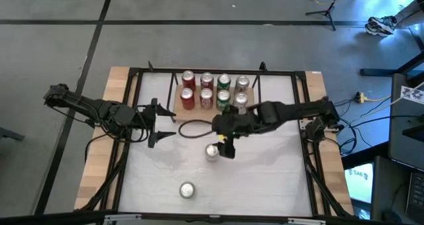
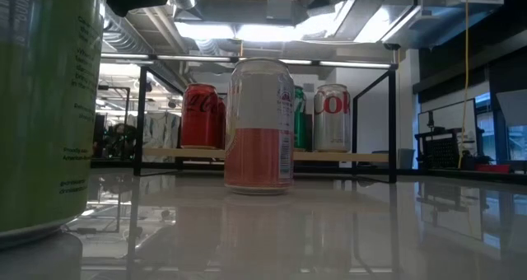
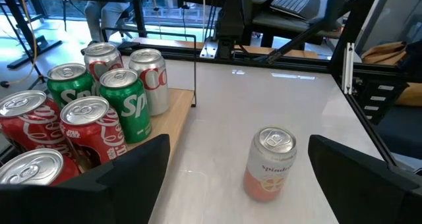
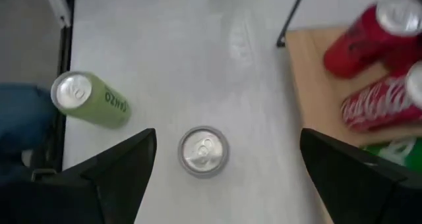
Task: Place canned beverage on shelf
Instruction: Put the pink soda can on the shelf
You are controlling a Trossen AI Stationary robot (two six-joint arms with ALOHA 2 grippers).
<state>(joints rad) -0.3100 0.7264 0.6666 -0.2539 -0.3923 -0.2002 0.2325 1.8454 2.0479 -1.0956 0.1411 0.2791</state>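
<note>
Right gripper [image 1: 223,150] open over pink can [image 1: 211,152]; I've ungripped; green can [image 1: 187,190] also off shelf [image 1: 177,112].

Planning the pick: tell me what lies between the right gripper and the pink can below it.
Nothing: in the right wrist view, the open right gripper hangs over the pink can, only bare white table around it.
</note>
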